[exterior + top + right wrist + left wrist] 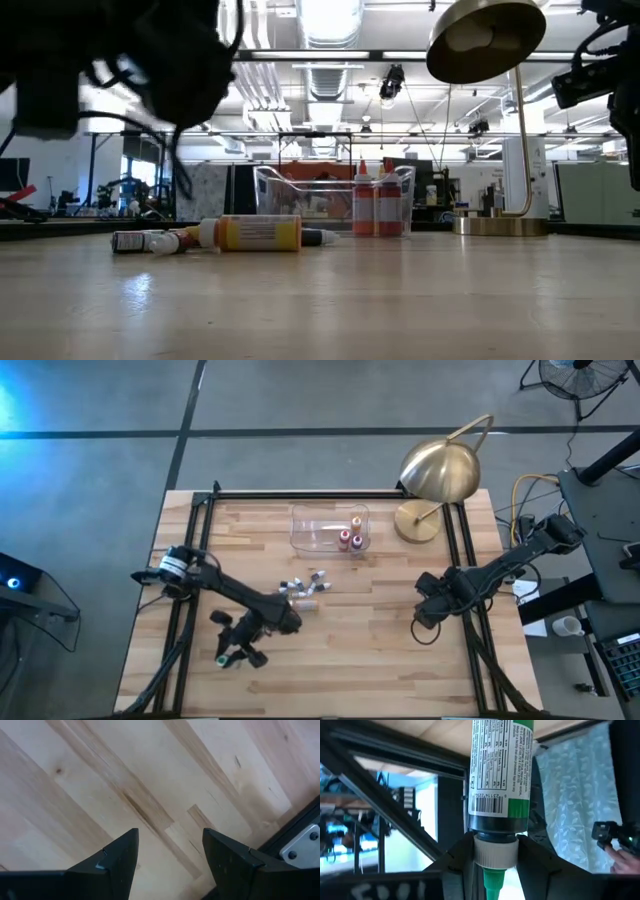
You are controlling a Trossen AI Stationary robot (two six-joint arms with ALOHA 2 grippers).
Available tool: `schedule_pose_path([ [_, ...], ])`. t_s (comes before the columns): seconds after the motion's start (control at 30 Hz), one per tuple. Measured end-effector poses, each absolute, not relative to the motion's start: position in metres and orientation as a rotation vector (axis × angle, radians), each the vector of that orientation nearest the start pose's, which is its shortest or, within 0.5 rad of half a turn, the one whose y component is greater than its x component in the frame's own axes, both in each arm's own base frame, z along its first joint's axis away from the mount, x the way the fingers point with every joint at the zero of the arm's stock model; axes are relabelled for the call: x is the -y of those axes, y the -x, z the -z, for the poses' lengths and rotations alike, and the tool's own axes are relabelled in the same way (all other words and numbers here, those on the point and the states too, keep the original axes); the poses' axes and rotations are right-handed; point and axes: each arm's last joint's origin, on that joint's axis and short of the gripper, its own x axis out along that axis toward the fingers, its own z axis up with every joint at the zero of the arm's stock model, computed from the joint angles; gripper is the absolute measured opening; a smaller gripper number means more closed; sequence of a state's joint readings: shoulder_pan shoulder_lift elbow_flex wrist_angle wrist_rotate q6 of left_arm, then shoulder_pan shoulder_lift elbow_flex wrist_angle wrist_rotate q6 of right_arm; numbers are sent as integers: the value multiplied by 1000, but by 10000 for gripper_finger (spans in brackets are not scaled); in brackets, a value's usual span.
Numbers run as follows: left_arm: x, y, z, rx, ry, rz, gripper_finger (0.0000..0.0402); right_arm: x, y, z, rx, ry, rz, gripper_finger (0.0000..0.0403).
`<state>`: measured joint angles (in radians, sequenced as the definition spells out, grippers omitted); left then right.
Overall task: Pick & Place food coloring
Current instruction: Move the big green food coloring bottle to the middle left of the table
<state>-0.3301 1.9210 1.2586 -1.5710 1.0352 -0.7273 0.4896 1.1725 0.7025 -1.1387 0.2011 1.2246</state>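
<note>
a green food coloring bottle [500, 775] is clamped at its neck between the fingers of the left gripper [232, 656], which is raised over the table's [380, 660] front left. the right gripper [170, 855] is held over bare wood at the right, jaws apart and empty. other bottles [305, 590] lie mid-table; three [350, 535] stand in the clear tub [315, 528].

Both arms are dark, near-black jointed links with loose black cables looping beside them. Nearest the brass lamp [440, 472], the right arm's gripper [170, 857] ends in two matte black wedge-shaped fingers [112, 862], with a silver metal bracket bearing two screws close by. Farther from the lamp, the left arm carries a pale band near its base, and its gripper [492, 862] has dark angular jaws.
</note>
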Motion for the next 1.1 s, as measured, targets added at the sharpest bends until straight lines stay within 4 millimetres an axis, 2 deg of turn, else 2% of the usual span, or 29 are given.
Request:
schedule_pose_path([
  [0.3,112,-245,-154,-2532,1143,-293,115,-69,-145,-194,-1321,-426,709,214],
  [0.5,110,-242,-141,-2495,1136,-297,130,-69,-145,-194,-1296,-433,724,214],
  [0.77,111,-247,-143,-2459,1114,-273,132,-69,-146,-194,-1290,-434,724,214],
  [1.1,113,-252,-153,-2393,987,-213,146,-69,-146,-194,-1290,-432,720,214],
])
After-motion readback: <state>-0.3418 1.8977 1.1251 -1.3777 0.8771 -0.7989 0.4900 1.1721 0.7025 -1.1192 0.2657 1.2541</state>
